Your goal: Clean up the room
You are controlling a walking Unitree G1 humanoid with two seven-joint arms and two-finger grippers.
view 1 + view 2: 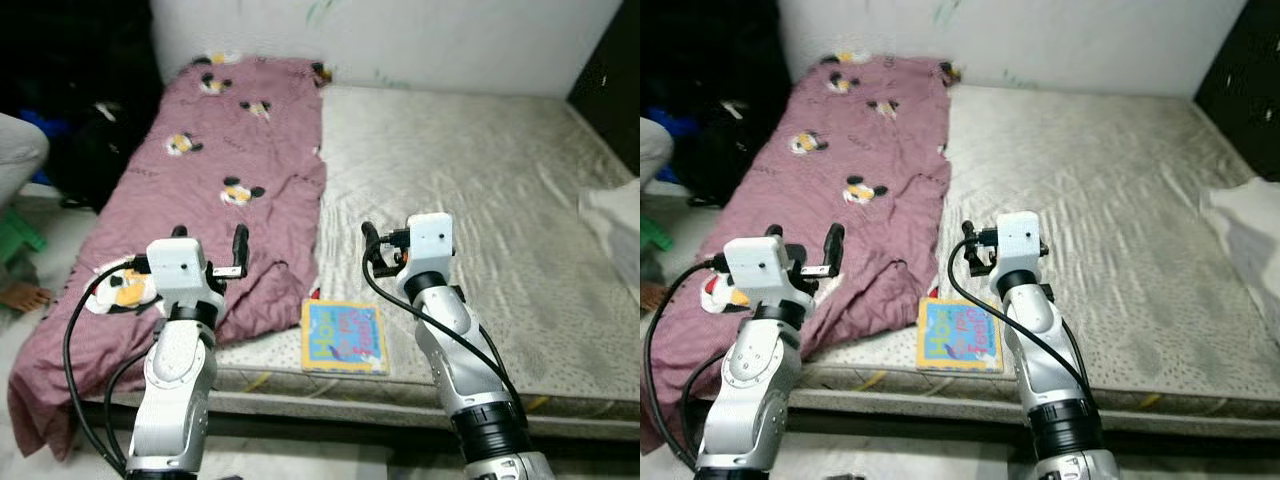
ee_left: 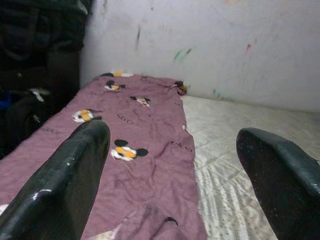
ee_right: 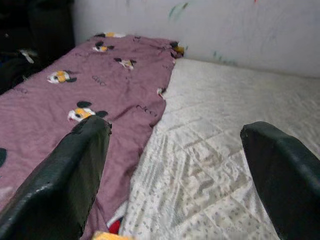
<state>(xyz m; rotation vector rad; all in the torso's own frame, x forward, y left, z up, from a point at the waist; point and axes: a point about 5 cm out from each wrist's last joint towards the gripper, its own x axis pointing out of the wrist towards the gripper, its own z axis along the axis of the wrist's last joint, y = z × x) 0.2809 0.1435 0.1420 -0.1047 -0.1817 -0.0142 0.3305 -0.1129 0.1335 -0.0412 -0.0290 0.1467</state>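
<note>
A maroon blanket printed with cartoon mice covers the left part of a grey mattress. Its near end hangs over the mattress's front edge. A colourful children's book lies flat at the front edge, just right of the blanket. My left gripper hovers open above the blanket's near end, holding nothing. To the right, my right gripper is open and empty above the bare mattress, just behind the book. In the wrist views both pairs of fingers stand wide apart, pointing along the bed toward the wall.
A white cloth lies at the mattress's right edge. A person's knee and bare foot show at far left, beside a green stool and dark bags. A dark cabinet stands at back right.
</note>
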